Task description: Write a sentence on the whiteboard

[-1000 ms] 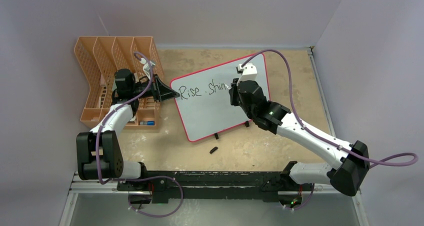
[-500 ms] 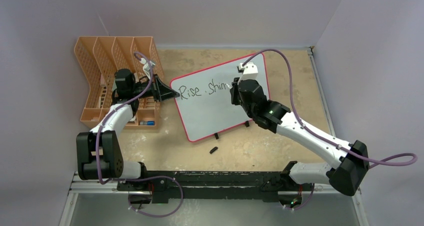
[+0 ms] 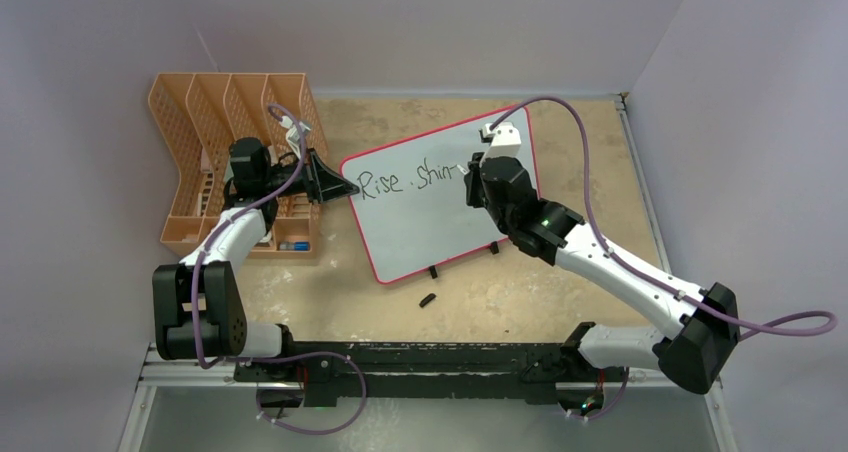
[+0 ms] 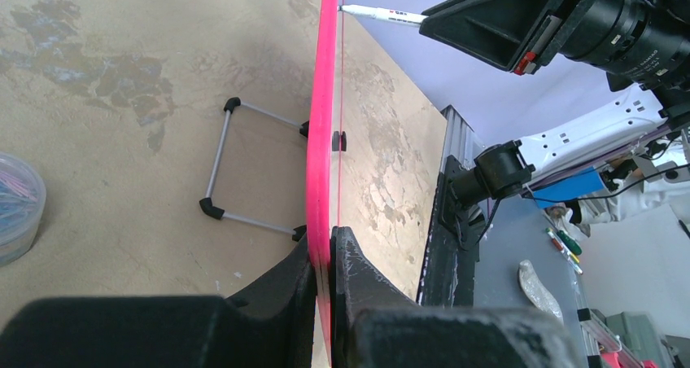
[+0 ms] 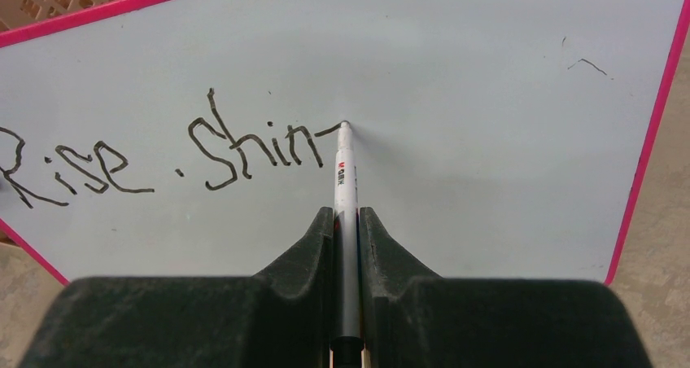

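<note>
I see the whiteboard (image 3: 420, 232) propped at a tilt on the desk (image 3: 400, 119), just right of the orange mesh rack (image 3: 200, 132). My left gripper (image 4: 324, 258) is clenched on the board's pink rim at its left edge, with one finger on the front face and one on the back. From the left wrist the board runs edge-on straight away from that gripper, and its wire stand (image 4: 211, 208) rests on the desk behind it.

My right gripper (image 5: 346, 221) is clamped on a white marker (image 5: 343, 168). The marker sticks out forward between the fingers, and its tip touches the board's face. The sentence (image 5: 163, 152) reads "Rise . Shin" in black, on one line across the upper left of the board. The marker tip sits at the end of a short stroke just right of the "n", so the lettering lies to the left of the right gripper.

A small black piece (image 3: 428, 299) lies on the desk just in front of the board.
</note>
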You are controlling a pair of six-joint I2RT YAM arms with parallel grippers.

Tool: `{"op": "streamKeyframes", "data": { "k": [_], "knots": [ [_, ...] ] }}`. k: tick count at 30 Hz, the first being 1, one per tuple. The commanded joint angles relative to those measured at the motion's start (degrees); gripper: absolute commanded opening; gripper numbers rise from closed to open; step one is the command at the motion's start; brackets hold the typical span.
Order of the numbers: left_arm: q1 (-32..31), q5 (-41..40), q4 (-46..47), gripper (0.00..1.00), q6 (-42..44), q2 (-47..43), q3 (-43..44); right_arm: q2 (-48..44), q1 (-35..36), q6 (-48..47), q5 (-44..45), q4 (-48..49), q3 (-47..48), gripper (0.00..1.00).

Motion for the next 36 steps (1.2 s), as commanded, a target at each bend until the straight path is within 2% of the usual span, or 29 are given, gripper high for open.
{"op": "streamKeyframes", "data": {
  "k": [1, 36],
  "knots": [
    [-0.7, -0.8, -0.2, 0.0, 2.1, -1.0, 1.4, -0.9, -0.5, -0.8, 1.7, 2.4, 0.3, 0.0],
    [-0.7, -0.9, -0.1, 0.0, 2.1, -0.9, 1.6, 0.8, -0.5, -3.7, -1.5, 5.6, 2.2, 0.0]
  ]
}}
